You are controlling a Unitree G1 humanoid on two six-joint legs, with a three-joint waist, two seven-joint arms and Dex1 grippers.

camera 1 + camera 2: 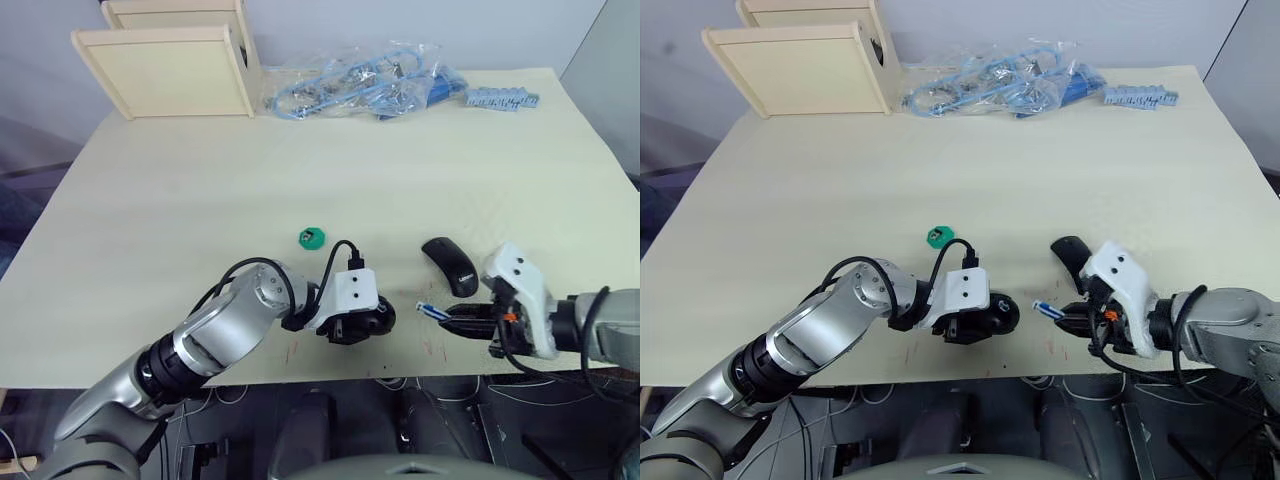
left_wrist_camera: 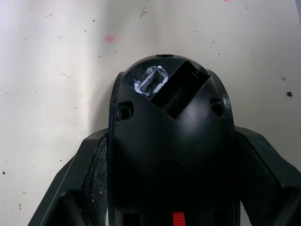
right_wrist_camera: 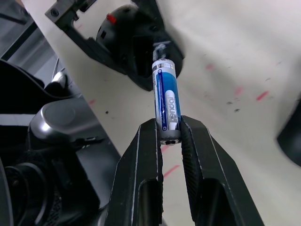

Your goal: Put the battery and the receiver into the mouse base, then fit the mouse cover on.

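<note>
Lower centre-left of head views: left gripper (image 1: 352, 325) clamped on mouse base (image 2: 171, 141) at near edge of table (image 1: 200, 180); battery bay open and empty. Just right: battery (image 3: 166, 100) pinched by one end in right gripper (image 1: 450, 318), free end aimed at base, apart from it. Mouse cover (image 1: 450, 265) flat on table right of centre, behind right gripper. Receiver not identified. Judged early: no part seated; battery, receiver, cover all pending.
</note>
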